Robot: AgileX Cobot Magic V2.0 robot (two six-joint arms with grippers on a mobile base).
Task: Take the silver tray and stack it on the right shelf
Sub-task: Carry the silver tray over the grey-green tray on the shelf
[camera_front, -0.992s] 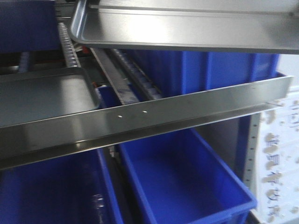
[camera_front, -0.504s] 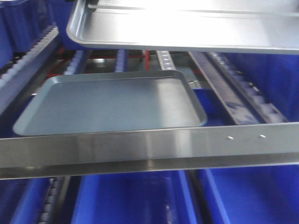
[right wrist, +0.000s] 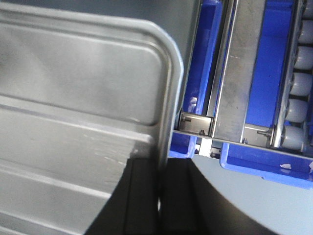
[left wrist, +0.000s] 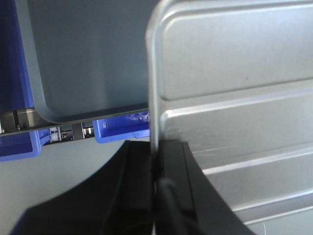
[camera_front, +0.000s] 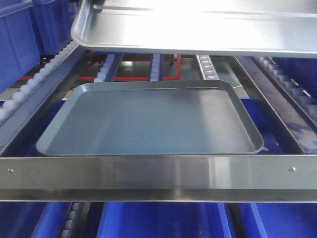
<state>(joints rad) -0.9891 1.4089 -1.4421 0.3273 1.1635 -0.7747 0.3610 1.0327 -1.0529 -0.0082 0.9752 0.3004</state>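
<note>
I hold a silver tray [camera_front: 198,29] across the top of the front view, above the shelf. In the left wrist view my left gripper [left wrist: 155,161] is shut on the tray's left rim [left wrist: 152,98]. In the right wrist view my right gripper [right wrist: 160,171] is shut on the tray's right rim [right wrist: 168,98]. A second, grey tray [camera_front: 148,119] lies flat on the shelf rollers right under the held tray, and it shows in the left wrist view [left wrist: 88,54].
A steel front rail [camera_front: 158,173] runs across the shelf's front edge. Roller tracks [camera_front: 39,79] and a rail [camera_front: 277,104] flank the lying tray. Blue bins [camera_front: 163,220] sit below the shelf, and also show in the right wrist view [right wrist: 274,161].
The view has swung from the right shelf section to face the section with the grey tray squarely. The held tray stays at the top of the view.
</note>
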